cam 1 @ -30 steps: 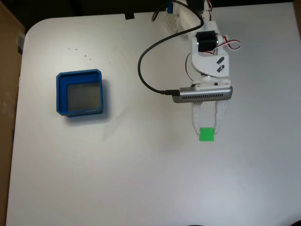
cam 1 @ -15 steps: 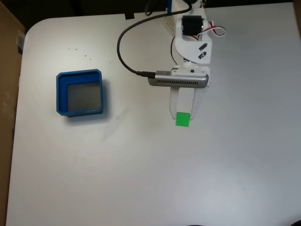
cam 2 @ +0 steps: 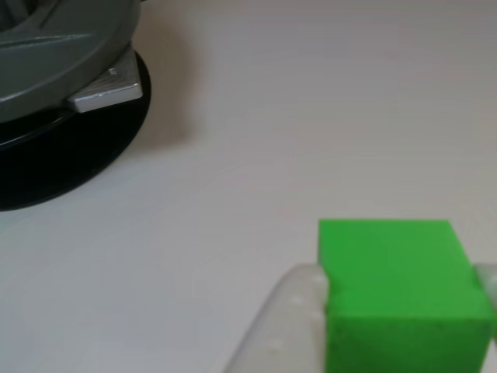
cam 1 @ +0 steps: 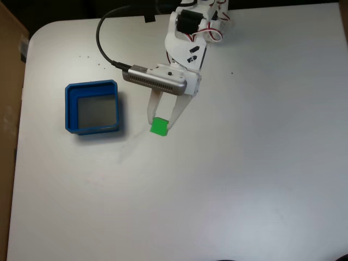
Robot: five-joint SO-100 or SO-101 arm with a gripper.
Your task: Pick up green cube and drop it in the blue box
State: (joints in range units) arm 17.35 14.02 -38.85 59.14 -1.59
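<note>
In the fixed view the green cube (cam 1: 159, 126) is held between the two white fingers of my gripper (cam 1: 160, 125), which is shut on it above the white table. The blue box (cam 1: 69, 107), a square tray with a grey bottom, sits on the table to the left of the cube, a short gap away. The other view shows the green cube (cam 2: 397, 295) close up, pinched between a white finger (cam 2: 279, 330) on its left and a sliver of the other finger at the right edge.
A black cable (cam 1: 106, 46) loops from the arm's silver camera bar (cam 1: 159, 79) toward the table's back edge. A dark round base with a grey body (cam 2: 62, 101) stands at the upper left of the other view. A brown board (cam 1: 8, 76) borders the table's left side.
The arm has swung left across the table with the green cube in its grip, from right of centre to just beside the blue box. The box has not moved.
</note>
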